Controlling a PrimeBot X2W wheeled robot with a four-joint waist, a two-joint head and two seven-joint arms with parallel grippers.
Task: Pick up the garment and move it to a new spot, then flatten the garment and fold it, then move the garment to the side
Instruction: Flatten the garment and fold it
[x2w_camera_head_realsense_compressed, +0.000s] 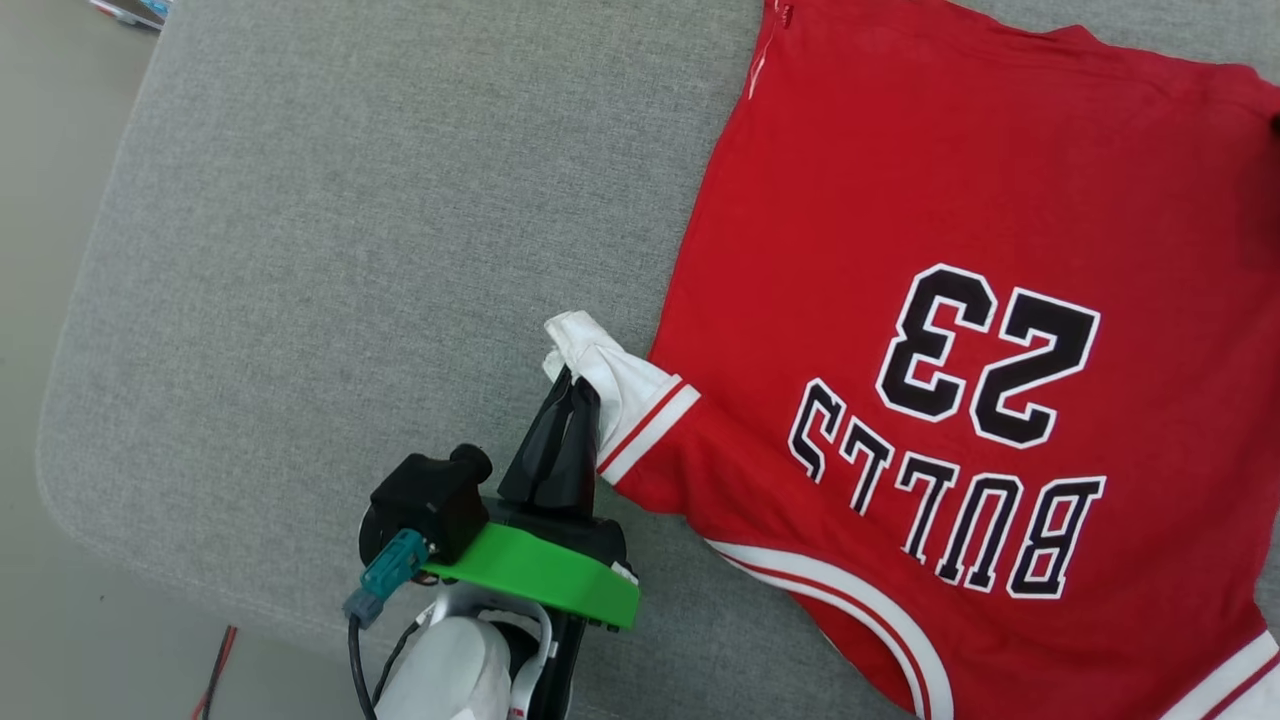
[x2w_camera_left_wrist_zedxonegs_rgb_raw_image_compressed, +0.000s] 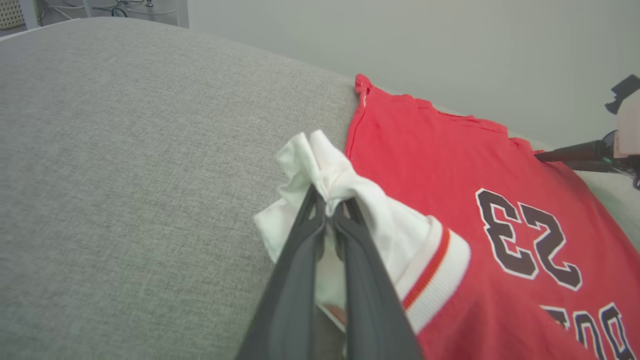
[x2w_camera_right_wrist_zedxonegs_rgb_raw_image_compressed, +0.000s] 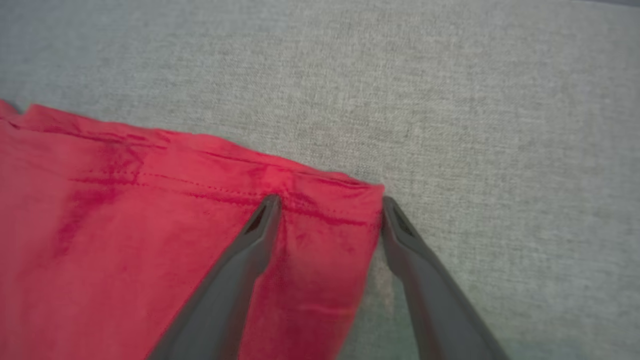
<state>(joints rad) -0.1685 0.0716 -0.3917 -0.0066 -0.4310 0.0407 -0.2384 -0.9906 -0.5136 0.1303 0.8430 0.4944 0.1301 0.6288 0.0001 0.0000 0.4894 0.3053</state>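
Observation:
The garment (x2w_camera_head_realsense_compressed: 950, 200), a red jersey with a black "23" and lettering, lies spread on the grey cushion, its print upside down in the head view. My left gripper (x2w_camera_head_realsense_compressed: 575, 385) is shut on its bunched white sleeve (x2w_camera_head_realsense_compressed: 610, 370), which has red-and-white trim. In the left wrist view the same fingers pinch the sleeve (x2w_camera_left_wrist_zedxonegs_rgb_raw_image_compressed: 340, 185) beside the garment's red body (x2w_camera_left_wrist_zedxonegs_rgb_raw_image_compressed: 450, 165). My right gripper (x2w_camera_right_wrist_zedxonegs_rgb_raw_image_compressed: 327, 202) stands open over a hemmed corner of the garment (x2w_camera_right_wrist_zedxonegs_rgb_raw_image_compressed: 320, 240), one finger above the red cloth, the other just off its edge; nothing is held.
The grey fabric cushion (x2w_camera_head_realsense_compressed: 350, 250) stretches left of the garment, its rounded edge dropping to a pale floor (x2w_camera_head_realsense_compressed: 40, 200). A red cable (x2w_camera_head_realsense_compressed: 215, 670) lies on the floor at lower left. My right arm's dark finger (x2w_camera_left_wrist_zedxonegs_rgb_raw_image_compressed: 575, 151) shows at the far right of the left wrist view.

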